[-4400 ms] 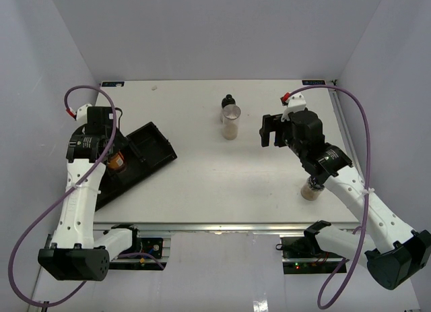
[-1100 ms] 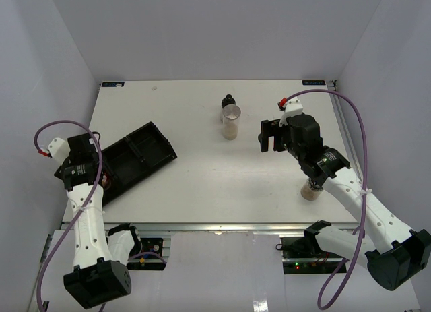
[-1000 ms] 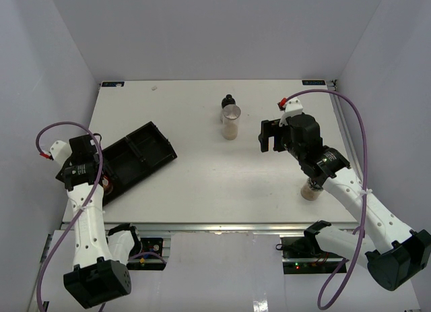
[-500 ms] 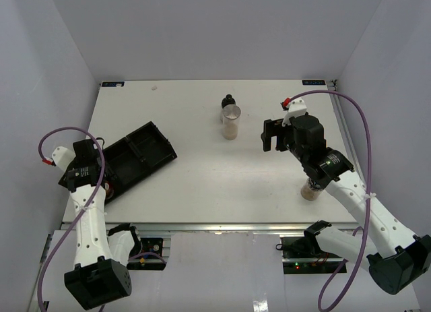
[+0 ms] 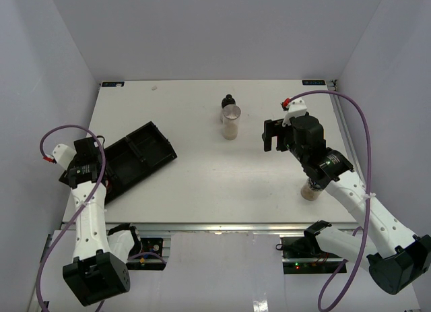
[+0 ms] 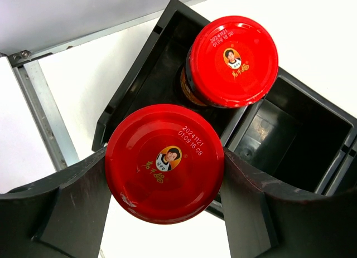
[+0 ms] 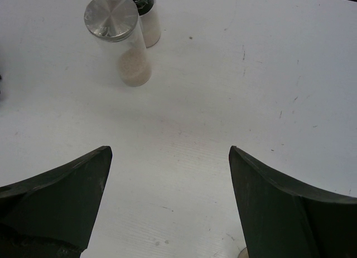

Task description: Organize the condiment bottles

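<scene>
My left gripper [image 5: 86,169] is shut on a red-capped jar [image 6: 164,157], its fingers [image 6: 75,196] on either side of the cap. It holds the jar over the near-left corner of the black tray [image 5: 138,153]. A second red-capped jar [image 6: 231,60] stands in a tray compartment [image 6: 295,141]. My right gripper [image 5: 273,135] is open and empty above the table. In its wrist view, a silver-capped jar [image 7: 114,24] with pale contents and a black-capped jar [image 7: 146,13] stand together ahead of the gripper [image 7: 169,157]. Both show in the top view, silver [image 5: 231,120] and black [image 5: 229,101]. A tan-filled jar [image 5: 312,190] stands under the right forearm.
The tray lies at an angle near the table's left edge, with the metal rail [image 6: 39,107] just beside it. White walls close in the left, right and back sides. Purple cables [image 5: 357,116] loop off both arms.
The left arm has drawn back from above the tray toward the left near corner, then crept slightly right over the last second. The right gripper has barely moved. The jars on the table have not moved.
</scene>
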Controlling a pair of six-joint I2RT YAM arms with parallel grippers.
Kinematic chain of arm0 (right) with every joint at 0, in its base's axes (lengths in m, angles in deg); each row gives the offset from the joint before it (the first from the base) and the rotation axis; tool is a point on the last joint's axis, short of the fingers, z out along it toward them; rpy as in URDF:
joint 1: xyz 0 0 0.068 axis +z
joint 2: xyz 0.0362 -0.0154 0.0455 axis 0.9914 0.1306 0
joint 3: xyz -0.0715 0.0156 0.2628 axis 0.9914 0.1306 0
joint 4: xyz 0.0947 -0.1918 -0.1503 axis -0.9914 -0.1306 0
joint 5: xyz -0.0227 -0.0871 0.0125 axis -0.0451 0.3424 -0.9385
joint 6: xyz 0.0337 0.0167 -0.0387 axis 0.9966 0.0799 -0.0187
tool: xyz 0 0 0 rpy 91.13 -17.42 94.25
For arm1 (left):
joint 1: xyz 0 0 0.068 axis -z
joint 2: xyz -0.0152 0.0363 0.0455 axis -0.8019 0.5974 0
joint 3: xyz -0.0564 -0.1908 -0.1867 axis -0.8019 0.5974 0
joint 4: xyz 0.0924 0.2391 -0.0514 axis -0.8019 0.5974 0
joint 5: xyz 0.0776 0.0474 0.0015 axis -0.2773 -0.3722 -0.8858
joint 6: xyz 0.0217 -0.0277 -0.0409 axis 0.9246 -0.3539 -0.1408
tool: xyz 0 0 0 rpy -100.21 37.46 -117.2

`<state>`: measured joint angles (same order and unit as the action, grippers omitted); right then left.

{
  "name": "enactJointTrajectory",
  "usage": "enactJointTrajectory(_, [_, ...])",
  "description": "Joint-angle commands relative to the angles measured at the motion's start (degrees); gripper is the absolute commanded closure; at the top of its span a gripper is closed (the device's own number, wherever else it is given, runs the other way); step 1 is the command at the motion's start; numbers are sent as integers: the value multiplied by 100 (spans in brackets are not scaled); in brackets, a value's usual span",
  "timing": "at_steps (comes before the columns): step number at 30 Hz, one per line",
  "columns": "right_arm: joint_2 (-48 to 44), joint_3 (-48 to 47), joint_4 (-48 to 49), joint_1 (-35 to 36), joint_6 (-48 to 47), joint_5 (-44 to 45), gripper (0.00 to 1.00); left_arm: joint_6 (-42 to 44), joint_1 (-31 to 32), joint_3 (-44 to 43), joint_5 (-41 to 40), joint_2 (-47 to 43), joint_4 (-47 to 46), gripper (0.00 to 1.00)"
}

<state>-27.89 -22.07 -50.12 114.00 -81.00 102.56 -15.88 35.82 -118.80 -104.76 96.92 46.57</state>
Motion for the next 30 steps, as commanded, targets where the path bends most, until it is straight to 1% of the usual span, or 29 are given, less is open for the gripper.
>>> enactJointTrajectory(1, [-124, 44, 175, -18, -115, 147, 8, -53, 1, 66, -314, -32, -587, 100])
enactJointTrajectory(8, [-22, -2, 182, -22, -124, 164, 8, -139, 1, 152, -363, 211, -750, 100])
enactJointTrajectory(12, [-19, 7, 195, -14, -125, 181, 8, -27, 1, 254, -330, 321, -970, 100])
enactJointTrajectory(15, [-46, 46, 206, -15, -131, 164, 8, -58, -8, 219, -281, 440, -929, 100])
enactJointTrajectory(17, [-53, 60, 206, -14, -131, 172, 8, -43, -8, 240, -259, 476, -942, 98])
enactJointTrajectory(20, [-82, 61, 215, -22, -124, 173, 9, 28, -1, 260, -202, 477, -944, 65])
enactJointTrajectory(21, [-87, 61, 215, -22, -124, 173, 9, 56, -6, 265, -153, 477, -955, 53])
enactJointTrajectory(22, [-99, 61, 215, -17, -129, 173, 9, 67, -8, 263, -125, 481, -941, 43])
enactJointTrajectory(23, [-111, 61, 207, -17, -133, 173, 8, 71, -8, 259, -108, 490, -921, 38])
enactJointTrajectory(25, [-127, 62, 196, -22, -133, 174, 9, 67, -8, 268, -88, 475, -897, 32])
enactJointTrajectory(30, [-168, 70, 197, -22, -132, 181, 8, 110, -8, 305, 37, 367, -906, 21])
